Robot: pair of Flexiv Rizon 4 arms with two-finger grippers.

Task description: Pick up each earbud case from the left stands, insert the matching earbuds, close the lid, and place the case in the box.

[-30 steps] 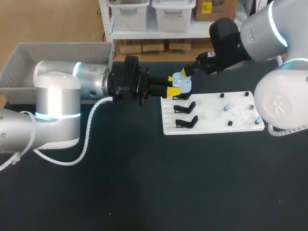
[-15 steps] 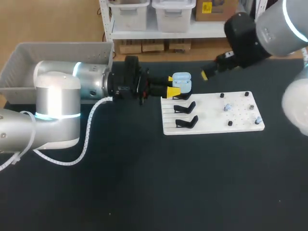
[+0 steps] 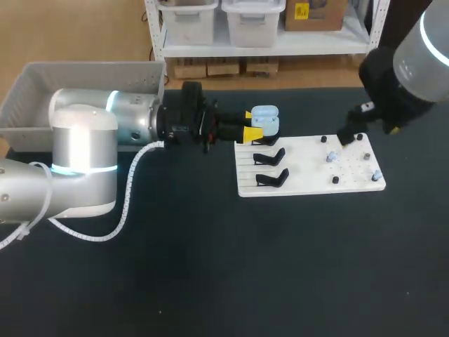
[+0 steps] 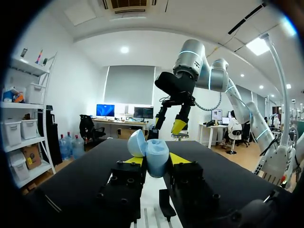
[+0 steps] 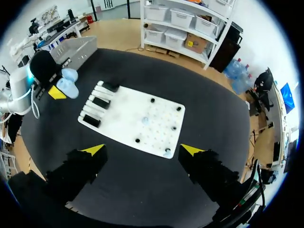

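Case [image 3: 265, 121] is sitting clamped between the left gripper [image 3: 248, 124] fingers, lid hanging open, just off the white board [image 3: 309, 184] at its 11 o'clock. Right gripper [image 5: 142, 150] is hovering over the board's 1 o'clock corner, fingers spread wide and holding nothing. Worry: those earbuds [image 3: 331, 156] are looking tiny, so I'm guessing a slightly off pinch is flicking one away or jamming it in crooked.

My right gripper [image 3: 349, 132] has pulled away from the earbud case [image 3: 264, 121] at the upper middle of the frame. It has swung to the upper right and now hangs over the white board's [image 3: 309, 172] right end.
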